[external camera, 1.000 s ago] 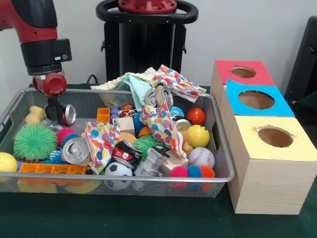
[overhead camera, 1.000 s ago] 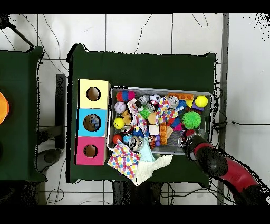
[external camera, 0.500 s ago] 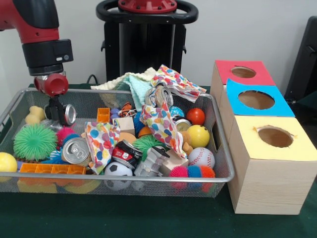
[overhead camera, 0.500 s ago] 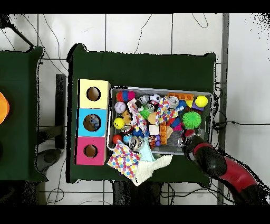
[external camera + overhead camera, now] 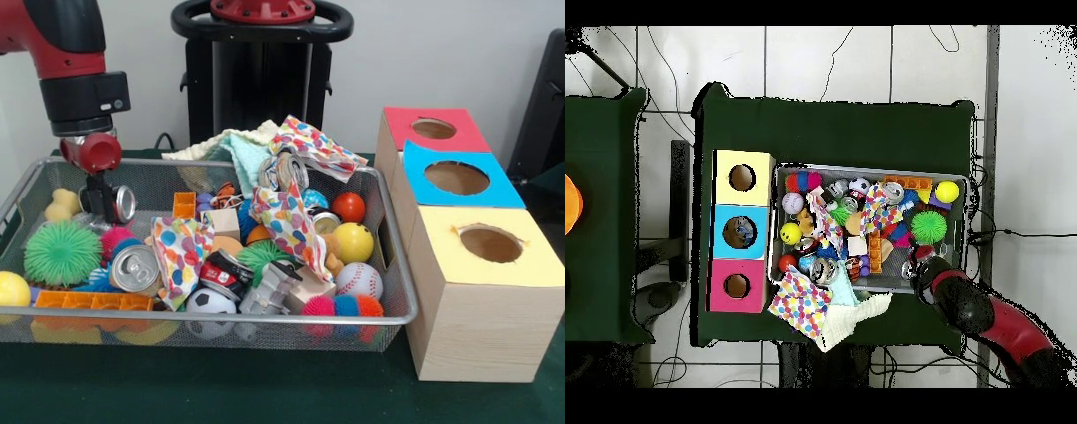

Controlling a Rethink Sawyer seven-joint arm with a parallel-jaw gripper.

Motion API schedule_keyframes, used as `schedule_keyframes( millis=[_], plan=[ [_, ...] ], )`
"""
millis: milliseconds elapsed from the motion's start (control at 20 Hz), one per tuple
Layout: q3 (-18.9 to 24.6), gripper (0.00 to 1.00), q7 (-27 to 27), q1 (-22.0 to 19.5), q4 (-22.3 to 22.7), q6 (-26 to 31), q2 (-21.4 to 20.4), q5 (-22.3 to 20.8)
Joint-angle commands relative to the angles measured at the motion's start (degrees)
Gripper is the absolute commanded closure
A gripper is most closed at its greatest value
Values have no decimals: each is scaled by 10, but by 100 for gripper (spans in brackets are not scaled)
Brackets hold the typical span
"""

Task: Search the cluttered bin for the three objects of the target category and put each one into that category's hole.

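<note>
The silver wire bin (image 5: 265,315) is full of balls, cans, blocks, spiky toys and cloths. My gripper (image 5: 99,205) hangs over its far left corner in the front view and is shut on a silver can (image 5: 121,203), which lies on its side just above the clutter. In the overhead view the gripper (image 5: 912,268) is at the bin's (image 5: 865,168) lower right. Three wooden boxes stand beside the bin, each with a hole on top: red (image 5: 433,130), blue (image 5: 457,177) and yellow (image 5: 490,243).
More cans lie in the bin: a silver one (image 5: 134,268), a crushed red and black one (image 5: 222,274) and one under the dotted cloth (image 5: 290,170). A green spiky ball (image 5: 60,253) and a yellow ball (image 5: 12,288) are at the left. The robot pedestal (image 5: 261,79) stands behind.
Almost nothing differs. The gripper stays over the bin's far left corner with the can in it, shifted only by a hair.
</note>
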Motion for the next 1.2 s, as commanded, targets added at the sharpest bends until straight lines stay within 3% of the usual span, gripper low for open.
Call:
schedule_keyframes(
  millis=[50,1200],
  plan=[
    [-5,0,-15,3,-58,15,-9,-24],
    [-8,0,-19,-1,-51,27,-20,-24]
  ],
)
